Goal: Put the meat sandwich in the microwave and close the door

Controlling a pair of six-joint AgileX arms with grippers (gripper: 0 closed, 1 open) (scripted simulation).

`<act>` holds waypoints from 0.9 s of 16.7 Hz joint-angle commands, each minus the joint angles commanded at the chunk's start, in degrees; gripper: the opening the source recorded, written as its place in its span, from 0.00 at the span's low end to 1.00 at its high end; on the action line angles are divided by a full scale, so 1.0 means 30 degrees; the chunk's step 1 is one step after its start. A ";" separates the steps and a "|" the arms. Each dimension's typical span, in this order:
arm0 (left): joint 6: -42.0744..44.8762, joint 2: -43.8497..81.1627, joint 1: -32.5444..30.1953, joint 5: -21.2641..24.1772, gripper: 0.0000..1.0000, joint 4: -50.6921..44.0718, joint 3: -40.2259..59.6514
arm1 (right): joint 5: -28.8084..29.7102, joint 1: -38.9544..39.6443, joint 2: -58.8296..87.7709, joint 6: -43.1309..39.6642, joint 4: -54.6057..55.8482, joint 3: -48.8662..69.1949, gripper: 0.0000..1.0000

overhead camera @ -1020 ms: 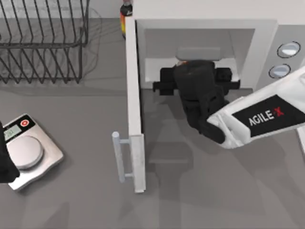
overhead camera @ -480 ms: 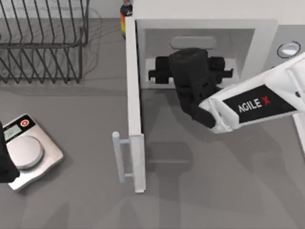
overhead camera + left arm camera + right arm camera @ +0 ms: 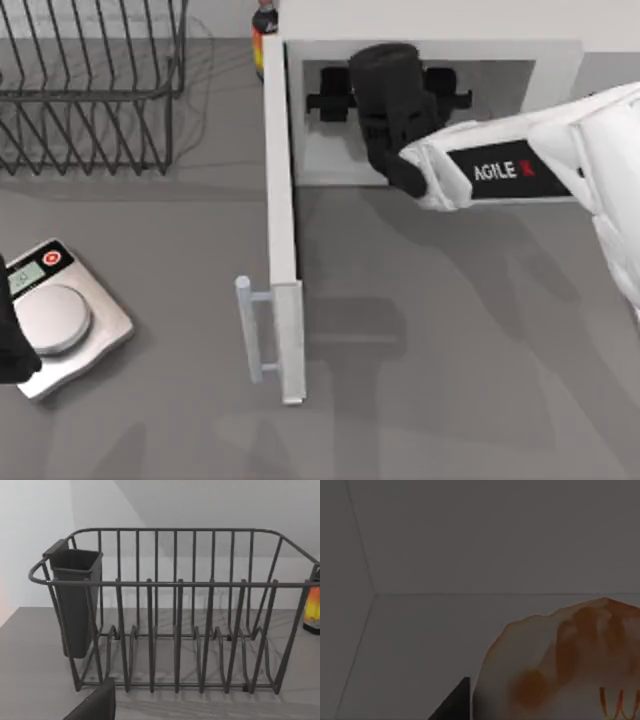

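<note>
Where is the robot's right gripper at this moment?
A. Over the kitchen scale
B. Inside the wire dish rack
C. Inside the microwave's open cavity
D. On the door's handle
C. In the top view the right gripper reaches into the cavity of the microwave, with the door swung open, and its wrist view shows the meat sandwich against the pale inner walls.

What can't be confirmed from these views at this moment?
- Top view: the right tool reaches into the microwave; its wrist hides the fingers and whatever lies under them.
- Right wrist view: the sandwich is cut off by the picture's edges, so whether it is gripped or resting on the cavity floor is unclear.
- Top view: the left arm sits cut off at the table's left edge, beside the scale.
</note>
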 joint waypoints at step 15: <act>0.0000 0.0000 0.0000 0.0000 1.00 0.0000 0.0000 | -0.0482 -0.0556 0.1360 -0.0266 -0.0909 0.2048 0.53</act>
